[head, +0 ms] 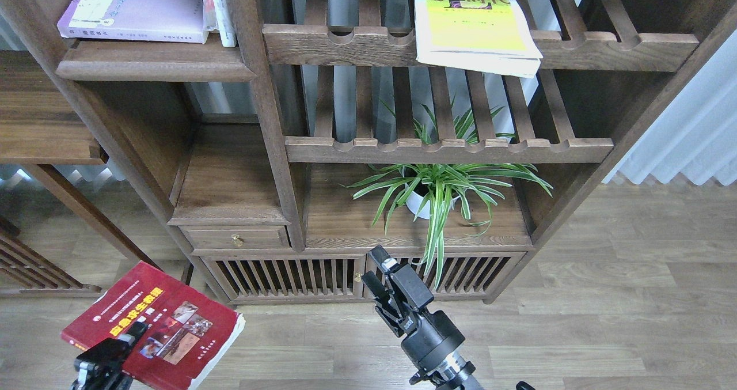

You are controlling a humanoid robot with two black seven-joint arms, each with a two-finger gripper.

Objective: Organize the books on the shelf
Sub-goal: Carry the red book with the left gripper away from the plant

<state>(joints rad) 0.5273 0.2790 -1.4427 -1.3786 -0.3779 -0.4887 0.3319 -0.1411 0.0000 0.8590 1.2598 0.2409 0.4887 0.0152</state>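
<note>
While the left gripper (124,337) pinches the thin, floppy red paperback book with yellow title (154,325) at its lower edge, likely sagging, the right gripper (377,275) hangs empty, fingers slightly spread.

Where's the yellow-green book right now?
In the head view, upper right: the yellow-green book lies flat on the top slatted rack, overhanging its front rail, above the spider plant.

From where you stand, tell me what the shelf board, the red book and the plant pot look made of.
Shelf board: dark-stained solid wood, matte, going by visible grain and a rounded moulded edge.
Red book: paper, glossy printed soft cover; pale page edges show.
Plant pot: smooth white, probably glazed ceramic, possibly plastic; leaves hide most of it.
</note>
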